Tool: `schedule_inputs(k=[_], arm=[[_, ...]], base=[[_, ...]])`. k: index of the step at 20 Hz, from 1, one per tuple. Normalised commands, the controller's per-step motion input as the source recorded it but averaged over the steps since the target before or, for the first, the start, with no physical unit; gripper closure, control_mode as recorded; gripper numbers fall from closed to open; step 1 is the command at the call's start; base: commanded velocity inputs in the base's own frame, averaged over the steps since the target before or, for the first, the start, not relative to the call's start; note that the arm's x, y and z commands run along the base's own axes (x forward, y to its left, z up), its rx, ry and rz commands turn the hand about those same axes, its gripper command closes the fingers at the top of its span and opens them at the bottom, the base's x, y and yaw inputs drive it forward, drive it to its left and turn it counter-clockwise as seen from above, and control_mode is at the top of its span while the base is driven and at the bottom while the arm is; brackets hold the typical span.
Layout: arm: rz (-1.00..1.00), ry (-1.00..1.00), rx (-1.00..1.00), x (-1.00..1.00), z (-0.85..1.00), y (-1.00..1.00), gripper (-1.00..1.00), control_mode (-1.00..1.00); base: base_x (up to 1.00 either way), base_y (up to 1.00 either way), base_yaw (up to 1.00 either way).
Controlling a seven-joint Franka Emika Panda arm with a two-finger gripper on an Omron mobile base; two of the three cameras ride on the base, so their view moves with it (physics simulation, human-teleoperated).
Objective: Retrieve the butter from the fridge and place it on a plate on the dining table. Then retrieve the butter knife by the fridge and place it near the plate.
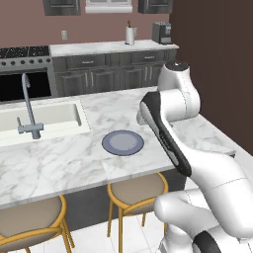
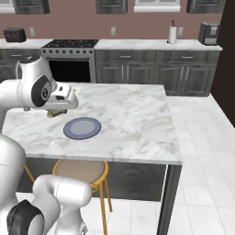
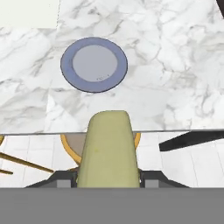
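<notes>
Left base view, far left: a cream-white sink basin (image 1: 39,118) with a tall grey faucet (image 1: 28,108) is set into the white grey-veined marble top of the dining table (image 1: 59,163). Two round brown stools on orange-yellow legs (image 1: 136,195) stand under its near edge. Moving right, the round, flat, bluish-grey plate (image 1: 123,143) lies bare on the marble, near the front edge. Right of it the white arm folds across the view and hides the hand.

Right base view, left side: the gripper (image 2: 57,111) hangs under the white wrist, above the marble and just left of the plate (image 2: 82,128), slightly behind it. A pale yellow sliver of the butter (image 2: 56,112) shows beneath the hand. Farther right the tabletop is plain marble to its corner.

Hand view: the pale yellow rectangular stick of butter (image 3: 108,151) stands between the two dark finger tips, clamped from both sides, jaws at a middling width set by the stick. Beyond its top end the plate (image 3: 94,64) sits apart from it on the marble. The table edge crosses behind the butter, with a stool seat and white floor tiles below it.
</notes>
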Motion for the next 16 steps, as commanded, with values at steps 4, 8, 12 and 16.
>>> schedule_inputs(k=[4,8,12,16], arm=[[0.02,0.06,-0.06,1.00,-0.40,0.29,1.00,-1.00],[0.11,0.02,0.00,0.89,-0.43,0.01,1.00,-1.00],[0.23,0.00,0.00,0.67,-0.44,0.00,1.00,-1.00],[0.28,-0.05,0.00,0.38,-0.42,0.00,1.00,-1.00]], base=[[0.00,0.00,0.00],[0.00,0.00,0.00],[0.00,0.00,0.00],[0.00,0.00,0.00]])
